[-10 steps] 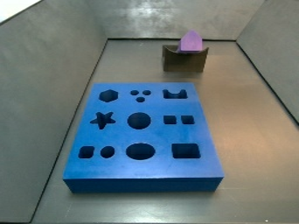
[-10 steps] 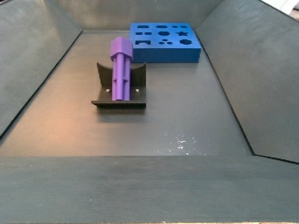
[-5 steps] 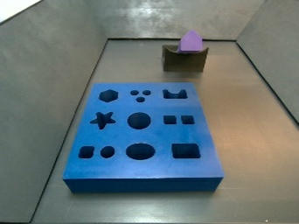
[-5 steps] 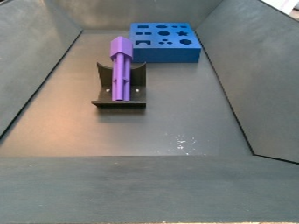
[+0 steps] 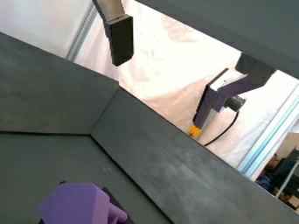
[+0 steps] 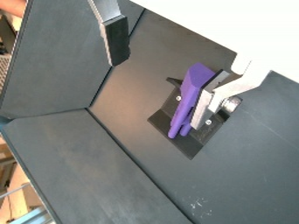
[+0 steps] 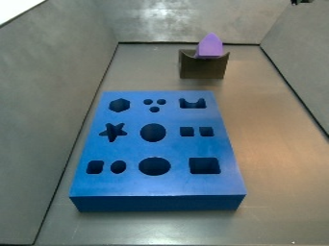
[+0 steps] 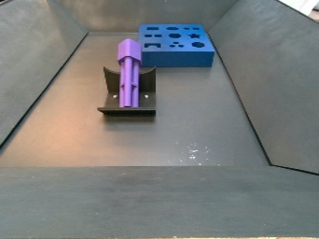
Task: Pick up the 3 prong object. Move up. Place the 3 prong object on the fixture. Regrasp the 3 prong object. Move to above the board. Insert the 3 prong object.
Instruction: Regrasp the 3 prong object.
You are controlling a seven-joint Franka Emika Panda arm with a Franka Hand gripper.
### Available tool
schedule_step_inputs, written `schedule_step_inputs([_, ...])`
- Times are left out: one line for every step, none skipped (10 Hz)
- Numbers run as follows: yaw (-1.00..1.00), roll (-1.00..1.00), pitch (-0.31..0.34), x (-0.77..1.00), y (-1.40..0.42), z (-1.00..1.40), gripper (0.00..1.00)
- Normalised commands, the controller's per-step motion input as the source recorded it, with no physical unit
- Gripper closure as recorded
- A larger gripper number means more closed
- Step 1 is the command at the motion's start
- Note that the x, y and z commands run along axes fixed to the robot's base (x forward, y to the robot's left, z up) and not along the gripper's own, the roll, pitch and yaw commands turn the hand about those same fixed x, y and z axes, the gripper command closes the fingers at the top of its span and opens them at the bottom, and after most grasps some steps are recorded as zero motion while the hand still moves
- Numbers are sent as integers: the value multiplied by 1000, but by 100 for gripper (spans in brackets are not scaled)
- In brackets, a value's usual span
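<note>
The light-purple 3 prong object [image 8: 129,67] lies lengthwise in the notch of the dark fixture [image 8: 127,110] and sticks out past it at the far end. Both side views show it, with its end [image 7: 211,44] poking above the fixture [image 7: 203,65]. My gripper [image 6: 163,87] hangs high above, open, with nothing between its fingers [image 6: 115,44]. In both wrist views the piece [image 6: 191,101] [image 5: 76,206] is far below the fingers. The blue board [image 7: 174,149] [image 8: 174,62] lies flat, apart from the fixture.
Grey sloping walls enclose the dark floor [image 8: 187,131] on all sides. A dark part of the arm [image 7: 303,2] just shows at the upper edge of a side view.
The 3 prong object, fixture and board have not moved. A dark part of the arm now shows at the upper right edge of a side view, where nothing showed before.
</note>
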Motion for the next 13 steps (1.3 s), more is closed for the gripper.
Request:
schedule_step_inputs([223, 197, 30, 86, -44, -9, 0])
schedule_step_inputs([207, 181, 3, 87, -51, -11, 0])
schedule_step_inputs([160, 164, 8, 30, 38, -1000, 0])
schedule_step_inputs([129, 161, -4, 33, 39, -1000, 0])
schedule_step_inputs([111, 147, -38, 40, 35, -1000, 0])
schedule_step_inputs([90, 109, -66, 47, 31, -1000, 0])
schedule_step_inputs([72, 87, -83, 53, 30, -1000, 0])
schedule_step_inputs([58, 76, -87, 56, 29, -1000, 0])
schedule_step_inputs([30, 71, -92, 62, 27, -1000, 0])
schedule_step_inputs([3, 65, -92, 69, 22, -1000, 0])
schedule_step_inputs([-11, 64, -85, 74, 20, -1000, 0])
schedule_step_inputs([-18, 61, -77, 77, 19, -1000, 0])
schedule_step_inputs([-26, 59, -58, 87, 17, -1000, 0])
